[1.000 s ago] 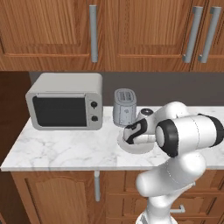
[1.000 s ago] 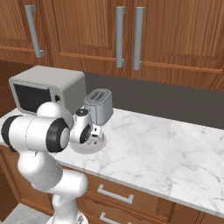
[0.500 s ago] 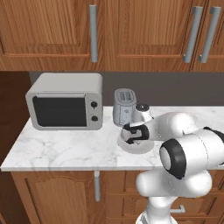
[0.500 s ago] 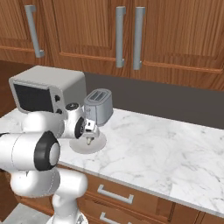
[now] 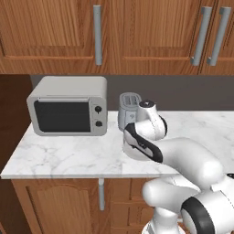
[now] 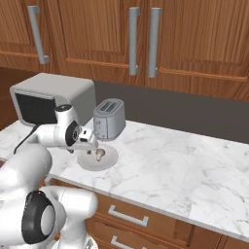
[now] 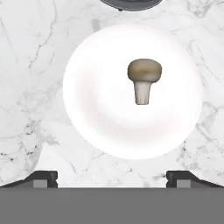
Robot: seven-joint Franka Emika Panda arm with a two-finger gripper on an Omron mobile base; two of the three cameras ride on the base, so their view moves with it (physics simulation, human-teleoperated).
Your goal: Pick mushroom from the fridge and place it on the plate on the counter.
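Note:
The beige mushroom [image 7: 143, 78] lies on its side on the round off-white plate [image 7: 96, 109], cap towards the toaster, with nothing touching it. My gripper [image 7: 113, 177] hovers above the plate's near edge, open, its two dark fingertips [image 7: 43, 177] spread wide apart and empty. From the right base view the mushroom [image 6: 99, 154] rests on the plate [image 6: 111, 158], just beyond the gripper [image 6: 91, 144]. The plate sits on the white marble counter [image 6: 185, 160]. The fridge is out of view.
A silver toaster [image 6: 109, 119] stands directly behind the plate, and a silver microwave [image 5: 68, 112] is left of it. Wooden wall cabinets with steel handles [image 5: 97, 34] hang above. Bare marble [image 6: 194, 165] stretches to the right of the plate.
The jaws have spread a little wider and the hand has drawn back from the plate, leaving the mushroom lying there. The elbow has swung lower, across the front of the counter.

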